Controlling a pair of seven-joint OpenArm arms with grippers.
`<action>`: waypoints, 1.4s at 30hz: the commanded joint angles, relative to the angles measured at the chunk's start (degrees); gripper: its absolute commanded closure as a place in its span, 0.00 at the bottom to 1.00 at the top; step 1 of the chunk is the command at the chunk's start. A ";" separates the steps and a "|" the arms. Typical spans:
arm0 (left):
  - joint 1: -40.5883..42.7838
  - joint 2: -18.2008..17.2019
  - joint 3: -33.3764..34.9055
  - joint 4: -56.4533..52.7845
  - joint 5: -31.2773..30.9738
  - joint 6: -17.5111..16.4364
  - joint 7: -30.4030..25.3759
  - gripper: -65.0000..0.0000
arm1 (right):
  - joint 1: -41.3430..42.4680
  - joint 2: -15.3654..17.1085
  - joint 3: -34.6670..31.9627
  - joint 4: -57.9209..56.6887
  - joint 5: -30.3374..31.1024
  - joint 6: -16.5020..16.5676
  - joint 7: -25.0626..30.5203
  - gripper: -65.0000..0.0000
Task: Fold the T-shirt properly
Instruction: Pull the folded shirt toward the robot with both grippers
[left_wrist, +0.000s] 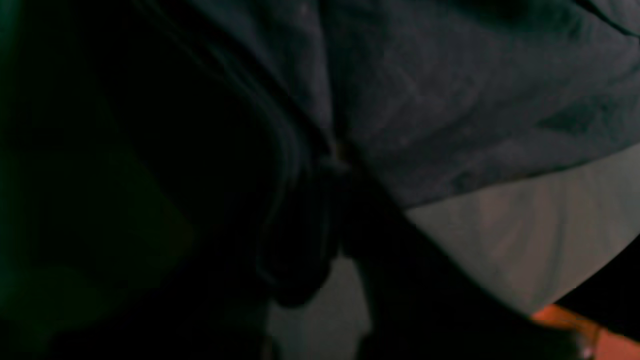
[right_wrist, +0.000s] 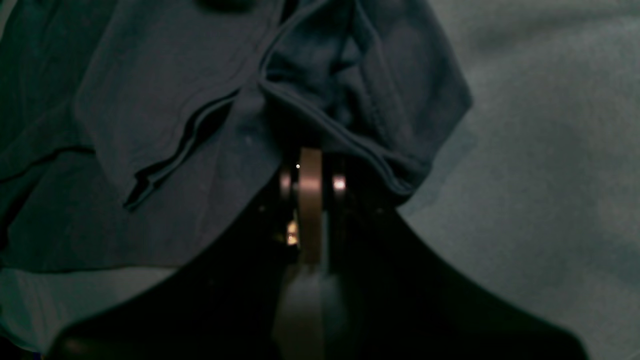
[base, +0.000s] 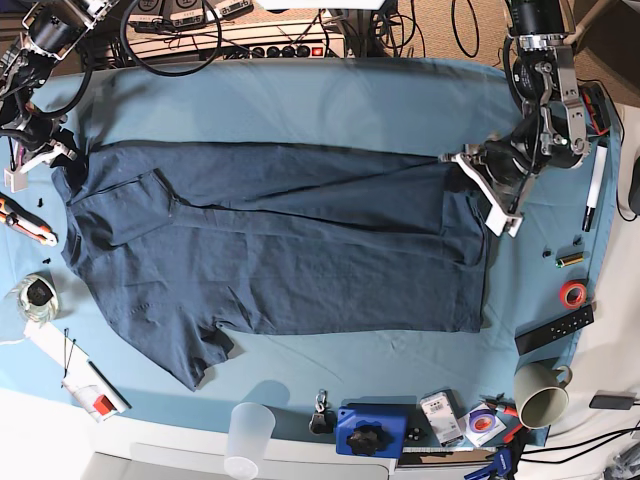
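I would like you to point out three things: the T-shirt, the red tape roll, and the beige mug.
T-shirt (base: 300, 270), base view, on the middle of its body.
Red tape roll (base: 572, 293), base view, on its ring.
Beige mug (base: 541, 401), base view, on its side wall.

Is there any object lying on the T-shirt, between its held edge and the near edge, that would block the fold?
Nothing visible does. The T-shirt lies bare on the blue table cloth. The cup and mug stand off it.

T-shirt (base: 300, 260): soft matt navy cloth, lightly creased. Desk cover (base: 330, 105): smooth matt sky-blue cloth. Right claw (right_wrist: 310, 165): dark casing, glinting metal parts.
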 joint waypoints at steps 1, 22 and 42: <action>-0.31 -0.33 -0.04 0.63 -0.13 -0.04 0.72 1.00 | 0.33 1.36 0.11 0.59 -0.31 0.08 -0.48 1.00; 10.71 -0.81 -6.38 11.32 2.67 -0.04 1.51 1.00 | -3.82 1.62 0.17 9.22 7.93 0.08 -9.70 1.00; 17.00 -0.76 -22.23 11.32 -5.09 -7.78 7.54 1.00 | -18.10 1.38 0.15 10.88 17.38 0.08 -9.78 1.00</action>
